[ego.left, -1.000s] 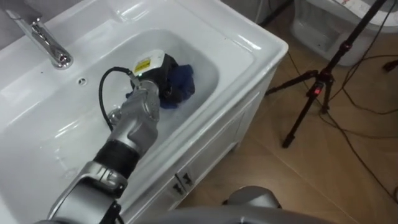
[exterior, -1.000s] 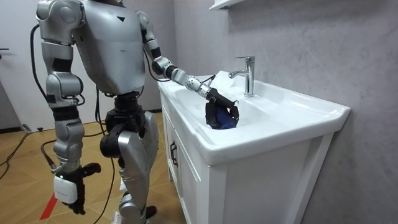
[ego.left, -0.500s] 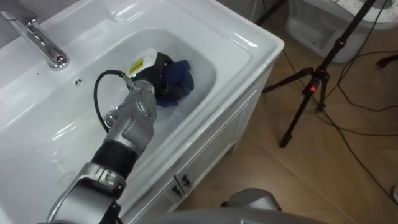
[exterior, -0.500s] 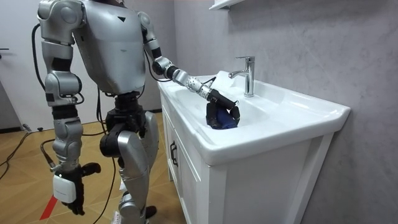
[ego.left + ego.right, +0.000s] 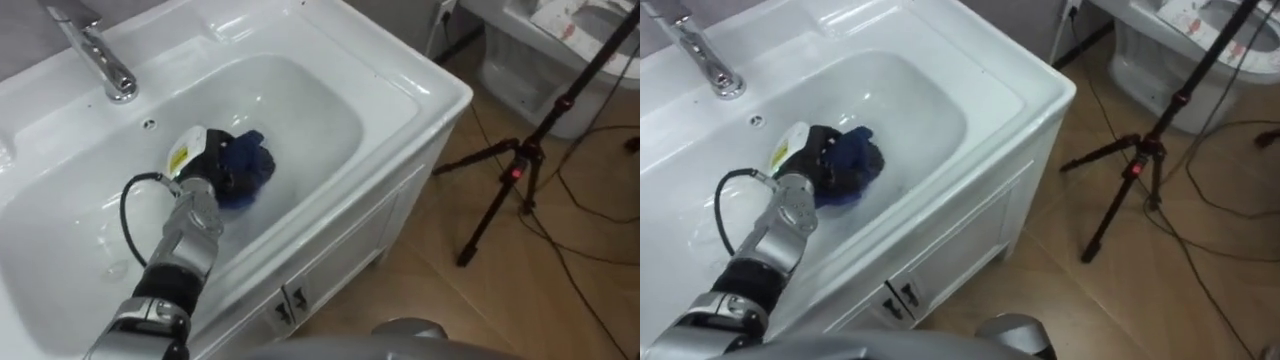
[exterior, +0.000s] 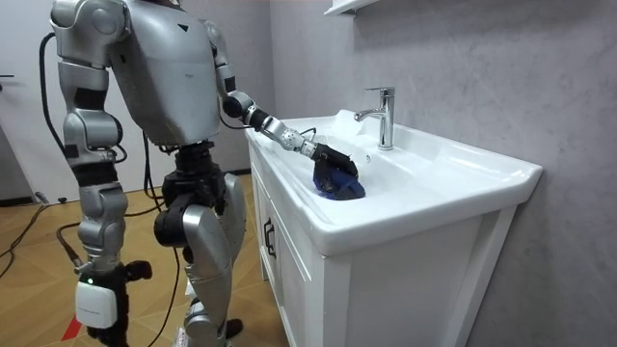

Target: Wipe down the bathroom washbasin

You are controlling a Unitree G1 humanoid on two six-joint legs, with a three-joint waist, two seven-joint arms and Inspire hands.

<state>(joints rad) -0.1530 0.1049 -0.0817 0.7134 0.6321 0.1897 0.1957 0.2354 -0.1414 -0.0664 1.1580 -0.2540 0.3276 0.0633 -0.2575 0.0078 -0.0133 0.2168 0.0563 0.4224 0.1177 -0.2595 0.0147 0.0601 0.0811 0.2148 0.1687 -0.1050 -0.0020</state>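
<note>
A white basin [image 5: 420, 80] is set in a white cabinet, with a chrome tap [image 5: 95, 55] at its back. A dark blue cloth [image 5: 245, 170] lies bunched on the basin's floor near the middle. My left hand [image 5: 205, 160] reaches down into the bowl and presses on the cloth, its dark fingers curled over it. The same hand [image 5: 810, 150] and cloth [image 5: 850, 160] show in the right eye view. In the room view I stand at the basin's front, leaning my left hand [image 6: 328, 164] in over the cloth [image 6: 342, 186]. My right hand [image 6: 96, 306] hangs low by my leg.
A black tripod [image 5: 520, 170] stands on the wooden floor to my right, with cables trailing round it. A white fixture [image 5: 540, 50] sits behind the tripod. The cabinet's doors [image 5: 285, 300] are below the front rim. A wall shelf [image 6: 352, 6] hangs above the tap.
My left hand has drawn the blue cloth back along the basin floor toward me, from the far end to the middle. The eye views have shifted as well.
</note>
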